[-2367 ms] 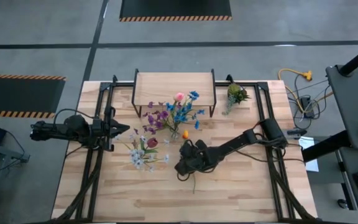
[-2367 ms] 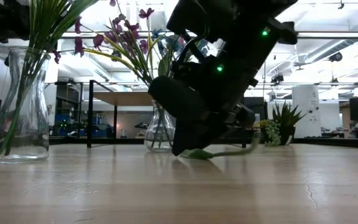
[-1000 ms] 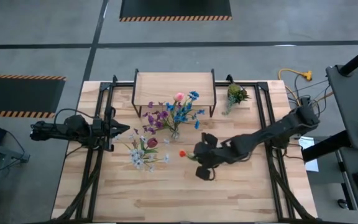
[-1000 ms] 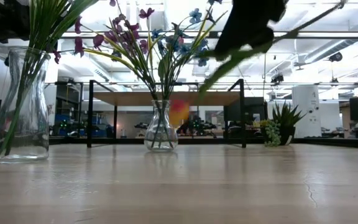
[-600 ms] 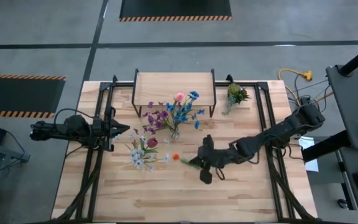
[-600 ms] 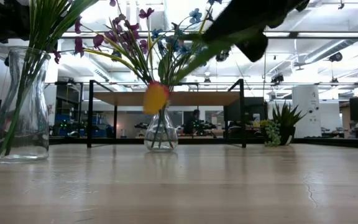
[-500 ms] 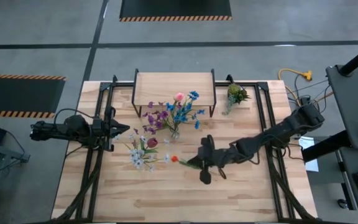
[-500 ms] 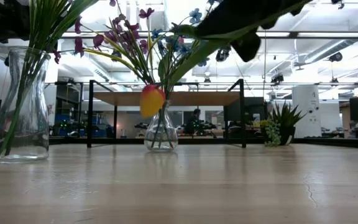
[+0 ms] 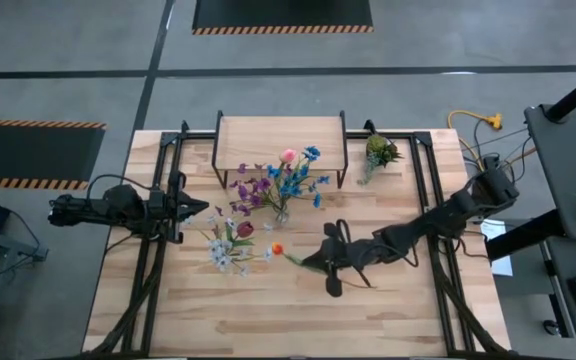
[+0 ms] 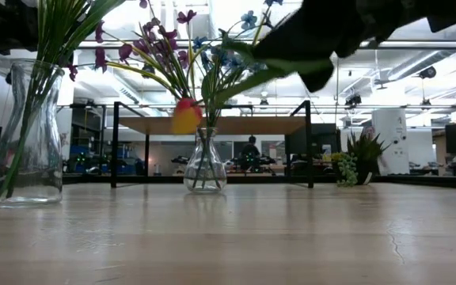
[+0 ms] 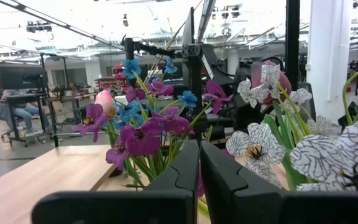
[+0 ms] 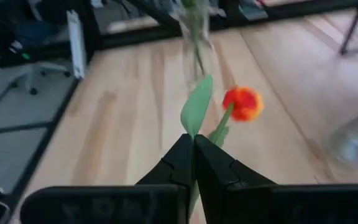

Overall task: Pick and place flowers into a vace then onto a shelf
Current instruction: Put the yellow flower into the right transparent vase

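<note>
Right gripper (image 9: 320, 262) is pinched on the stem of an orange flower (image 9: 277, 248), carried above the table (image 9: 388, 310) to the right of the two vases; the stem end should be lowered into the middle vase (image 10: 205, 170) neck. Left gripper (image 9: 196, 209) is pressed together, parked

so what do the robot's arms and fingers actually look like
Both arms are dark, nearly black, built of slim jointed segments. The left gripper and right gripper each end in two flat, matte black fingers with angular, tapering tips. No markings show on them.
</note>
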### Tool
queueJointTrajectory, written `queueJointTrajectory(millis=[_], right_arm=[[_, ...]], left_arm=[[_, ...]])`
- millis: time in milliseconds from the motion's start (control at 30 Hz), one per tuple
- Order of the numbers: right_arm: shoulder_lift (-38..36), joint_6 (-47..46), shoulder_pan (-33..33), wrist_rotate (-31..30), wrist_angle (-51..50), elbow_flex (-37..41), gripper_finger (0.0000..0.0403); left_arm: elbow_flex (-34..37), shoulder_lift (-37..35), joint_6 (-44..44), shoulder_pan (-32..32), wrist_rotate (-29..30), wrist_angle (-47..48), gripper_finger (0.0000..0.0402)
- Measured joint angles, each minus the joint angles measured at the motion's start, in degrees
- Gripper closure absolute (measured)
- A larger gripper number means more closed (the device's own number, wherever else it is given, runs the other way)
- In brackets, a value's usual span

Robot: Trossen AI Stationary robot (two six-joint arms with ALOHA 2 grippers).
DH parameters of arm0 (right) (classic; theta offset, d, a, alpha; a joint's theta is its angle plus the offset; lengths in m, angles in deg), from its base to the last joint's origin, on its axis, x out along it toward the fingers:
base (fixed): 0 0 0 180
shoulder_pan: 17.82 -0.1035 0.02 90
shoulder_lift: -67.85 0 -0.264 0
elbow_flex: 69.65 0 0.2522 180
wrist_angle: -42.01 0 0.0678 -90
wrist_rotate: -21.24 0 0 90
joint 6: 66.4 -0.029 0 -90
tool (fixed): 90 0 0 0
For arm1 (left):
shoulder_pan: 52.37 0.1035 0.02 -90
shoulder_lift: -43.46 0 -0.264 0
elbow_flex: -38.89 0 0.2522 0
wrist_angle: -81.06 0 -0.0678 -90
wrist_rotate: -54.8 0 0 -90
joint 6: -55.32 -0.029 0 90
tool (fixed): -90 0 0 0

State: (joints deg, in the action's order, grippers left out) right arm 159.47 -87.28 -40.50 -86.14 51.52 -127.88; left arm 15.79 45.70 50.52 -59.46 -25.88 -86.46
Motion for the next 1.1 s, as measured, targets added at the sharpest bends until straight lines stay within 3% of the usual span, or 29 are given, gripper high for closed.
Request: queueJointTrajectory(millis=[300,600,833,1100], right_arm=[[5.8,8.4,-0.1,2.9,18.5,-0.1,0.0394],[10.2,7.2,0.9,3.1,14.1,-0.1,0.0394],[15.2,7.3,1.0,7.2,13.5,-0.1,0.0394],[16.1,6.1,1.0,7.4,13.5,-0.3,0.0394]], left_arm=[[0.0,0.0,0.0,0.0,0.0,0.0,0.0402],[0.0,0.0,0.9,0.0,0.0,0.0,0.0402],[0.0,0.0,0.9,0.0,0.0,0.0,0.0402],[0.0,0.0,0.9,0.0,0.0,0.0,0.0402]])
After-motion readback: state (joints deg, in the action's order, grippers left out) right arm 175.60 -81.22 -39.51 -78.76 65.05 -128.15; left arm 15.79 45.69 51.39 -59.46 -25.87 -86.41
